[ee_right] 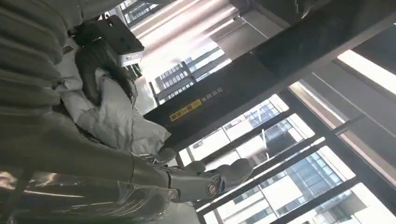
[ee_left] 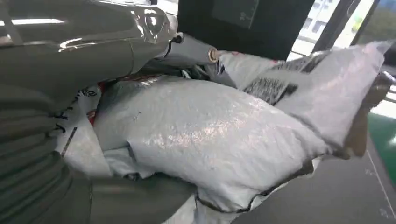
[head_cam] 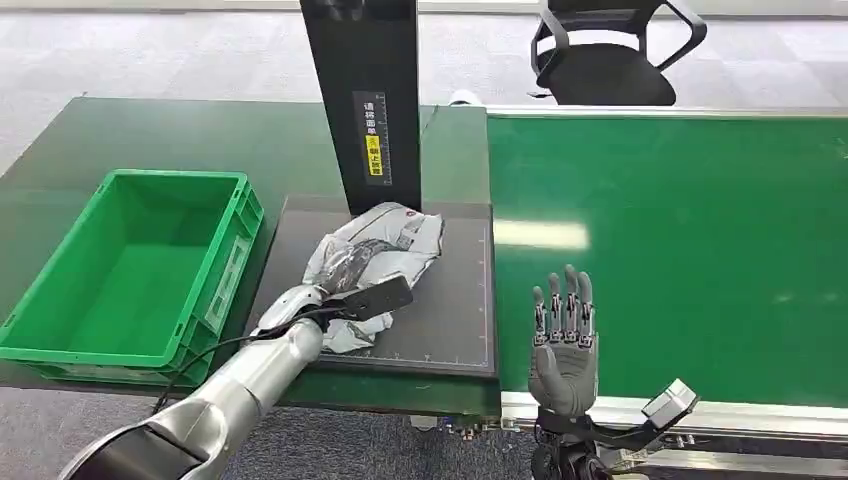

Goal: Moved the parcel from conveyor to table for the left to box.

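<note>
Parcel [head_cam: 385, 245], crumpled grey poly bag, lies centre of head view on dark mat [head_cam: 450, 310] atop the surface, beside green crate [head_cam: 130, 265] at left, handy for boxing. Left robot hand [head_cam: 330, 305] grips it. Right robot hand [head_cam: 565, 335] is spread, empty, over conveyor [head_cam: 680, 230]. Left wrist view: parcel [ee_left: 205, 135] against the robot hand, fingers mostly hidden. Right wrist view: thumb [ee_right: 229, 175] apart, nothing held.

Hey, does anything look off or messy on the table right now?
Only the parcel: it lies crumpled and askew on the dark mat by the black post, with the left hand on it. The green bin sits upright with nothing visible inside. The right hand is open over the conveyor. Nothing spilled.
</note>
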Controlling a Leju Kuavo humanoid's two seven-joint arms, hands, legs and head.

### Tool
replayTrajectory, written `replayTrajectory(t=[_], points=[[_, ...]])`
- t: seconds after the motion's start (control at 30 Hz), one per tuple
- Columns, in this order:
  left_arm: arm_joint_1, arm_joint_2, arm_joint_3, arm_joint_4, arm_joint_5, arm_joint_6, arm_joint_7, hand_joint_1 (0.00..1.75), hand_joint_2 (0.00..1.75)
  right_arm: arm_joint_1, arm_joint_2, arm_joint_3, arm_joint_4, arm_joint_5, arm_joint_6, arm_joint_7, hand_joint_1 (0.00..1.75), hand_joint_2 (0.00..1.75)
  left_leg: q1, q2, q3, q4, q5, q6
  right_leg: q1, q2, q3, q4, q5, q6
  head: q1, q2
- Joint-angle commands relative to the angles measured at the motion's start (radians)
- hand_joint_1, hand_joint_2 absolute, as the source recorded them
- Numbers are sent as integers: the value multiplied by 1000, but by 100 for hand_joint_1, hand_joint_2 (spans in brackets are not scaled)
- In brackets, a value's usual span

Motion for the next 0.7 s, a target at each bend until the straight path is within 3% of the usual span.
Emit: replayTrajectory(t=[0.03,0.17,0.2,0.33,0.57,0.7], points=[[59,-21,108,-9,20,99,-71,175,175,-20,-14,-15,18,-4,-13,11,0,175,0,1,1,-1,0,0,0,0,1,-1,0,0,0,0],[104,-41,219,-113,125,220,-225,175,175,-23,-8,-14,19,-9,-27,24,0,175,0,2,1,-1,0,0,0,0,1,-2,0,0,0,0],[134,-51,273,-190,203,256,-319,175,175,-23,-6,-14,22,-13,-37,28,0,175,0,1,1,-1,0,0,0,-1,1,-1,0,0,0,0],[181,-47,320,-348,329,263,-416,175,175,-26,-10,-10,34,-18,-46,27,0,175,1,1,-1,0,-1,0,1,-1,-1,-1,0,0,0,0],[254,22,338,-620,539,261,-460,175,175,-23,-16,-12,38,-26,-59,22,0,175,1,3,-5,0,-1,0,1,2,-6,-1,0,0,0,0],[275,59,425,-779,687,249,-471,175,175,-27,-15,-18,38,-32,-65,20,0,175,1,6,-5,1,-2,0,2,4,-6,-1,0,-1,0,0]])
